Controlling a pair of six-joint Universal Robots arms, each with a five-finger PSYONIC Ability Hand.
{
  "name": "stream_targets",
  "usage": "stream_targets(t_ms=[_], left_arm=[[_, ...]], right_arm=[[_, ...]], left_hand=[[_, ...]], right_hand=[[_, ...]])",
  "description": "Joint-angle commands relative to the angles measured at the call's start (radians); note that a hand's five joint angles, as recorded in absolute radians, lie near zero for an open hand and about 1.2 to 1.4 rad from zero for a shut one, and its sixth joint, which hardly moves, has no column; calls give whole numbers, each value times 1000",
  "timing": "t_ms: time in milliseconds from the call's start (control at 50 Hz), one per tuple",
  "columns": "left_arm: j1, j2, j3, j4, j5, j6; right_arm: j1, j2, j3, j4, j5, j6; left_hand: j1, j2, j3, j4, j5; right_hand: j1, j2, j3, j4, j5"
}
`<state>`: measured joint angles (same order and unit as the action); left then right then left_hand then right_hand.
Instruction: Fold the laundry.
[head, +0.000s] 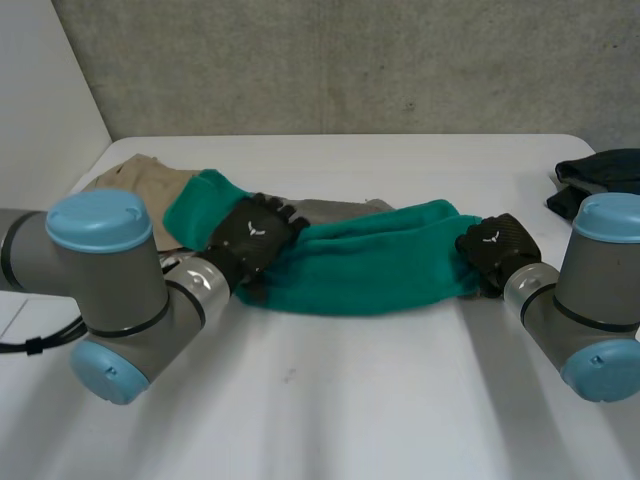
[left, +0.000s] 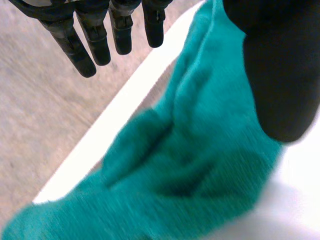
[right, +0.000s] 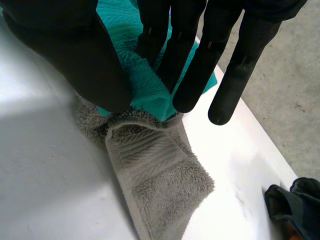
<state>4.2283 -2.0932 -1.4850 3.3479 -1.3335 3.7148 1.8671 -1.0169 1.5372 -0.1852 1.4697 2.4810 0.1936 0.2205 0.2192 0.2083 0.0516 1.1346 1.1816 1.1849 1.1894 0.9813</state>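
A green towel (head: 370, 265) lies bunched in a long band across the middle of the white table (head: 330, 400). My left hand (head: 255, 238) rests over its left part with straight fingers (left: 95, 40) spread above the green towel (left: 200, 165), thumb held apart. My right hand (head: 497, 248) is at the towel's right end. There its fingers and thumb (right: 90, 55) pinch a fold of the green towel (right: 145, 85). A grey towel (right: 150, 170) lies just past those fingertips, partly under the green end.
A beige cloth (head: 140, 175) lies at the back left, and a grey cloth (head: 345, 208) peeks out behind the green towel. A dark garment (head: 600, 180) sits at the table's right edge, the same dark garment (right: 295, 205) near the grey towel.
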Motion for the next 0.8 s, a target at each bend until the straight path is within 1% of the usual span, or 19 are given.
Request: stream_targets(t_ms=[20,80,140,220,240,300,340,400,520,540,680,700,760,780,800], left_arm=[[-28,41,20,-7,-18,2],[-31,30,25,-11,-22,-1],[-47,12,37,-37,-19,-1],[-67,-10,55,-100,-18,-1],[-71,-19,66,-122,-19,-3],[-76,-30,89,-152,-26,-16],[-76,-34,100,-163,-30,-36],[-71,-50,123,-177,-39,-107],[-64,-103,173,-202,-42,-245],[-64,-123,190,-209,-39,-281],[-74,-189,265,-277,-26,-433],[-76,-194,284,-300,-21,-467],[-68,-182,308,-323,-26,-506],[-48,-159,322,-335,-45,-524],[-38,-142,330,-338,-56,-529]], right_arm=[[17,-18,-6,27,15,94],[30,-40,-8,53,17,107],[63,-98,-11,107,20,130],[127,-202,-34,171,21,199],[153,-245,-55,190,21,240],[207,-316,-115,225,21,326],[234,-338,-153,251,20,361],[277,-354,-235,306,21,424],[343,-354,-331,369,40,460],[362,-354,-348,378,49,463],[409,-354,-362,385,96,478],[414,-351,-362,383,101,478],[409,-348,-361,377,109,476],[399,-344,-359,372,109,475],[386,-338,-358,369,106,473]], left_hand=[[-19,-46,-45,-34,-52],[-19,-46,-45,-34,-52],[-19,-46,-45,-34,-52],[-19,-46,-45,-34,-52],[-19,-46,-45,-34,-52],[-19,-46,-45,-34,-52],[-19,-46,-45,-34,-52],[-19,-46,-45,-34,-52],[-19,-46,-45,-34,-52],[-19,-46,-45,-34,-52],[-19,-46,-45,-34,-52],[370,344,345,356,338],[1072,1045,1046,1057,1039],[1201,1174,1176,1187,1169],[1203,1176,1177,1188,1170]], right_hand=[[262,215,211,207,240],[262,215,211,207,240],[262,215,211,207,240],[262,215,211,207,240],[262,215,211,207,240],[262,215,211,207,240],[262,215,211,207,240],[262,215,211,207,240],[262,215,211,207,240],[262,215,211,207,240],[262,215,211,207,240],[262,215,211,207,240],[262,215,211,207,240],[262,215,211,207,240],[98,52,48,44,77]])
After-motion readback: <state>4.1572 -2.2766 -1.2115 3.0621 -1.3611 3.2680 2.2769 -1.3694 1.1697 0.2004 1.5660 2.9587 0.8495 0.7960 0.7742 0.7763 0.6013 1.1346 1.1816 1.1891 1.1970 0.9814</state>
